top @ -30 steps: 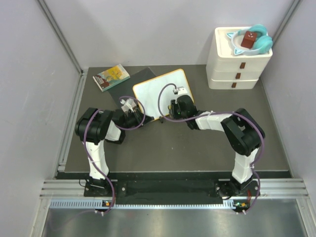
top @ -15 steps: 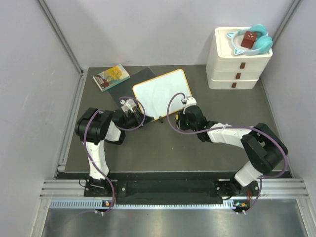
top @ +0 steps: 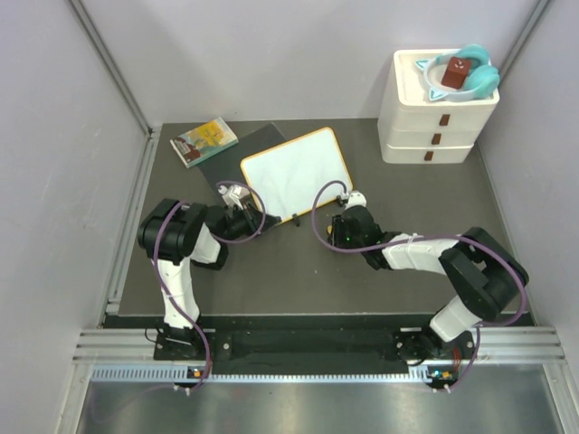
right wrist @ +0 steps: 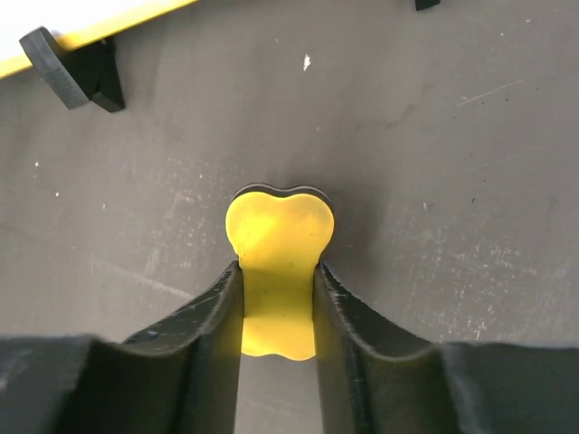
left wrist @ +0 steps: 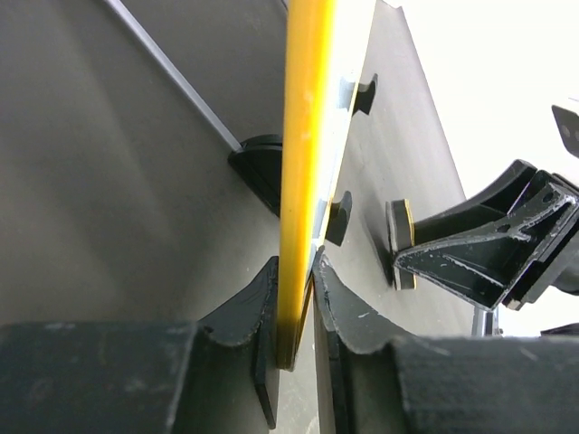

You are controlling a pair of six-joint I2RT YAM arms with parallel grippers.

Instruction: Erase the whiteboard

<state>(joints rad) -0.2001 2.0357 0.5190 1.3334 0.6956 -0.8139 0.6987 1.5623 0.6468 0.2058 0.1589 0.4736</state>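
The whiteboard (top: 297, 172), white with a yellow-orange frame, stands on the dark table with no marks showing on its face. My left gripper (top: 244, 210) is shut on its near left frame edge; the left wrist view shows the yellow frame (left wrist: 305, 136) clamped between the jaws of that gripper (left wrist: 298, 307). My right gripper (top: 341, 228) is just in front of the board's near right corner, over the table. It is opening around a yellow bone-shaped eraser (right wrist: 279, 240), which lies against the table. The board's edge (right wrist: 90, 27) and a black foot (right wrist: 77, 61) show at upper left.
A dark grey mat (top: 237, 154) lies under the board's far left side, with a small colourful book (top: 204, 142) beyond it. A white drawer stack (top: 439, 117) with a teal item on top stands at the back right. Walls close in left, right and behind.
My right gripper has come off the board's near right part and moved toward me, down onto the table in front of it. The board has shifted slightly left. The left arm barely moved.
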